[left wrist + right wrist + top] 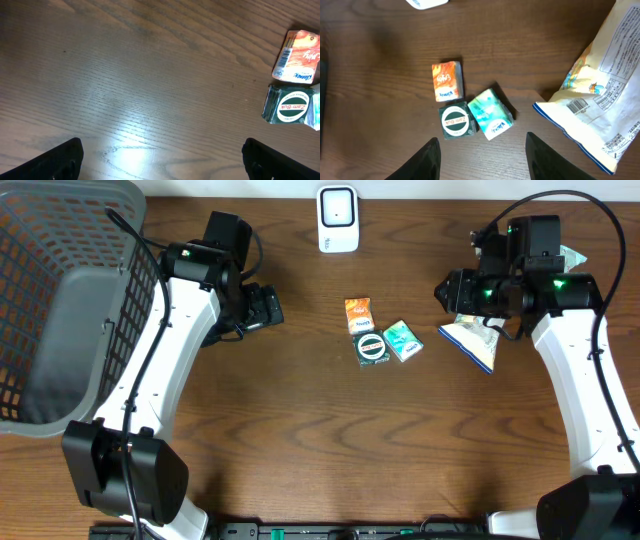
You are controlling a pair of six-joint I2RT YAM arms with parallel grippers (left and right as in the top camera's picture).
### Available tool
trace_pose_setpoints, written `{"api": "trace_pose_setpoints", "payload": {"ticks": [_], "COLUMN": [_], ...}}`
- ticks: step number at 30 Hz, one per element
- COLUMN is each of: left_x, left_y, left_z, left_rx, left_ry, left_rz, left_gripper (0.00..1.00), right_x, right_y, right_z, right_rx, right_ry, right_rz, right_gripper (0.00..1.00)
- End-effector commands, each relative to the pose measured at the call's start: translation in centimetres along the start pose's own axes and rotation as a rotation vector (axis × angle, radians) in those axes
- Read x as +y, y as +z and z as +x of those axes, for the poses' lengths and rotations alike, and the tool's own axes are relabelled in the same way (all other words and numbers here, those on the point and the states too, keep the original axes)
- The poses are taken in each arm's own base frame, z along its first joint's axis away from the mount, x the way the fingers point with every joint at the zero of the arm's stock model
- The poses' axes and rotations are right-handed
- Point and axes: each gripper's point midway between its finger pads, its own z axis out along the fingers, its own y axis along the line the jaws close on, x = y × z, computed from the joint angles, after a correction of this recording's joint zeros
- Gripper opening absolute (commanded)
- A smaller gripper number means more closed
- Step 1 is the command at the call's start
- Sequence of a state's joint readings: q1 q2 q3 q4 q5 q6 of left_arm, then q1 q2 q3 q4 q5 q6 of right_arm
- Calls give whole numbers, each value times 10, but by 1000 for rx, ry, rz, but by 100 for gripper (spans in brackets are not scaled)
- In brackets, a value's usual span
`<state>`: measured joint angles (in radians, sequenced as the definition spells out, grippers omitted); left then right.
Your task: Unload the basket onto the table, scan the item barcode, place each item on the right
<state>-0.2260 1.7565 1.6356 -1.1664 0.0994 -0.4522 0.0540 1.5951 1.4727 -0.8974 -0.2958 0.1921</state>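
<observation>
A white snack bag (468,340) with a blue edge lies on the table below my right gripper (452,290); its barcode (577,106) faces up in the right wrist view. That gripper (485,165) is open and holds nothing, with the bag (605,95) off to its right. The white scanner (338,220) stands at the back centre. My left gripper (270,308) hangs wide open over bare wood (162,165). Between the arms lie an orange pack (358,315), a green Zam-Buk box (373,348) and a teal tissue pack (403,340).
A grey mesh basket (60,300) fills the far left of the table. The left wrist view catches the orange pack (297,56) and the Zam-Buk box (290,105) at its right edge. The scanner's base (426,2) shows at the top of the right wrist view.
</observation>
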Motion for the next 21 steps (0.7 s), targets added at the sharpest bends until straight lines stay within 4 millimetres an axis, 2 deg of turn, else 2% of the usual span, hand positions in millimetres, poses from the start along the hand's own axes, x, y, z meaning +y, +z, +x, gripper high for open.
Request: {"api": "trace_pose_setpoints", "payload": {"ticks": [1, 5, 7, 9, 10, 21], "left_x": [2, 2, 2, 2, 2, 2], "left_y": [3, 3, 3, 3, 3, 3], "left_z": [1, 1, 1, 1, 1, 1], "left_rx": [8, 8, 8, 8, 8, 8], "left_ry": [-15, -15, -15, -15, -15, -15], "left_rz": [-8, -8, -8, -8, -8, -8], "left_gripper": [100, 100, 100, 100, 100, 100], "right_x": [0, 0, 0, 0, 0, -3], "right_y": [0, 0, 0, 0, 0, 0], "right_z": [2, 4, 4, 4, 4, 2], "right_rx": [10, 20, 20, 20, 19, 11], "right_ry": [-15, -12, -12, -12, -12, -14], "right_rz": [1, 2, 2, 2, 2, 17], "right_gripper": [49, 50, 56, 70, 99, 99]}}
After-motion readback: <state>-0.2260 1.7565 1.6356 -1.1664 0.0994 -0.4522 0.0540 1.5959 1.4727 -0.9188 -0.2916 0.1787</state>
